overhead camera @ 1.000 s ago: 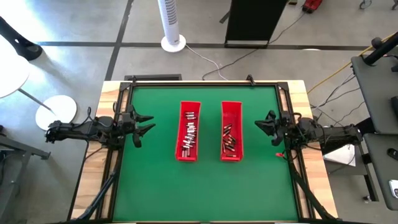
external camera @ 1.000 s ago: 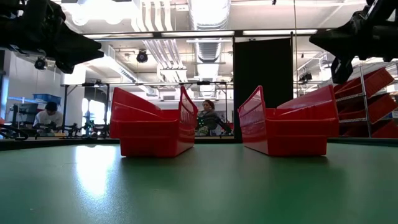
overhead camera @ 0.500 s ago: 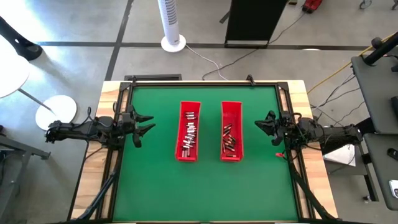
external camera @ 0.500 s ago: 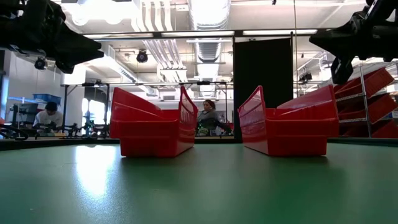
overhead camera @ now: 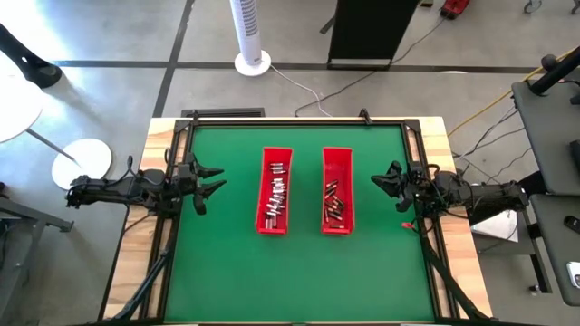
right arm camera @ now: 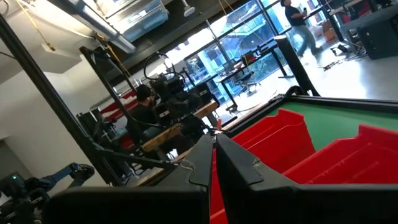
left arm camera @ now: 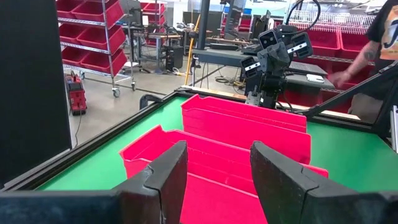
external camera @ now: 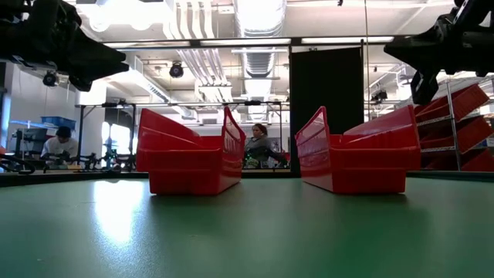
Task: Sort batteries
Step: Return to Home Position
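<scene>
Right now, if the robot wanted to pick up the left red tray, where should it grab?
Probably pinch the left red tray by its outer long wall, from above, with the left gripper: the tray is open-topped, thin-walled, and that wall is nearest.

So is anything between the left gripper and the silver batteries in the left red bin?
Nothing visible. Only bare green mat lies between the open left gripper, at the table's left edge, and the left red bin holding the silver batteries; the bin is open on top. The right gripper waits at the right edge.
</scene>
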